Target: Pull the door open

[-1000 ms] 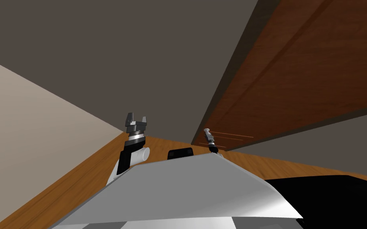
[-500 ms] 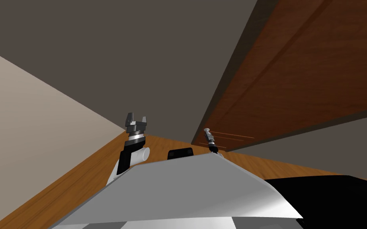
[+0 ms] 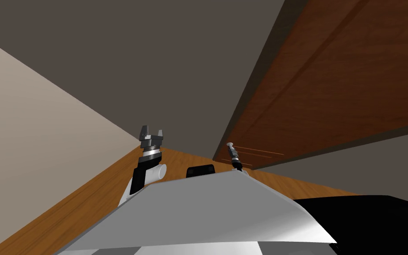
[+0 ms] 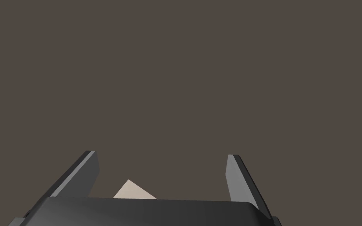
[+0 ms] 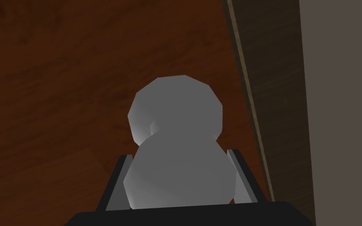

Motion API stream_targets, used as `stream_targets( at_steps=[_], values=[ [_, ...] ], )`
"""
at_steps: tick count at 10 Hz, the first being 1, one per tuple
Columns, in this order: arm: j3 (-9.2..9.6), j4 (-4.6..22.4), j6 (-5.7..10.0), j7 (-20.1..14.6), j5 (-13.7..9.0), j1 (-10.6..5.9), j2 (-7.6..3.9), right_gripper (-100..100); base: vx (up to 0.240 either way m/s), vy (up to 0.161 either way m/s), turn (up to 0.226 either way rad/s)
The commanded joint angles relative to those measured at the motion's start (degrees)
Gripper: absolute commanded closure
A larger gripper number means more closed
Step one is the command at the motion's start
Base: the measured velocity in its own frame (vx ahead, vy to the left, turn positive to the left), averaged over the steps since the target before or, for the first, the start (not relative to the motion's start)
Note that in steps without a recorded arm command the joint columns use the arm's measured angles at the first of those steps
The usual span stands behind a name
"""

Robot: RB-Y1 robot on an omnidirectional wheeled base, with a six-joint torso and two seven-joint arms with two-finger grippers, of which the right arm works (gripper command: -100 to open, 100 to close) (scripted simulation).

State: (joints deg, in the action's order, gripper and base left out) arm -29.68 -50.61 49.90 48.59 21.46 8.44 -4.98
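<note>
Grey knob (image 5: 176,117) on the dark brown wooden door (image 5: 58,78), near the door's edge by the frame (image 5: 270,78). Right gripper (image 5: 179,154) clamped on the knob, one finger against each side. Left gripper (image 3: 152,132) held away from the door, fingers spread, grasping nothing. Dark grey wall (image 3: 154,53) adjoins the frame and meets a beige wall (image 3: 21,133). Below them lies a wooden floor (image 3: 88,199). Black area (image 3: 375,221) beside the robot.

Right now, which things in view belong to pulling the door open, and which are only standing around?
For the job:
- brown door
- its grey knob
- right pincer, shut on the knob

Only around:
- left pincer, open, facing a wall
- door frame
- wooden floor
</note>
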Motion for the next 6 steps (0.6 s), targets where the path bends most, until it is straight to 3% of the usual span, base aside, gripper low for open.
stream_targets(
  at_steps=[1,6],
  values=[
    [0.20,0.0,-0.03,-1.7,-0.5,0.04,0.00,100,-0.030,-0.007,0.024],
    [1.52,0.7,-0.12,-9.2,-3.8,-0.48,-0.71,100,-0.039,-0.013,0.056]
  ],
)
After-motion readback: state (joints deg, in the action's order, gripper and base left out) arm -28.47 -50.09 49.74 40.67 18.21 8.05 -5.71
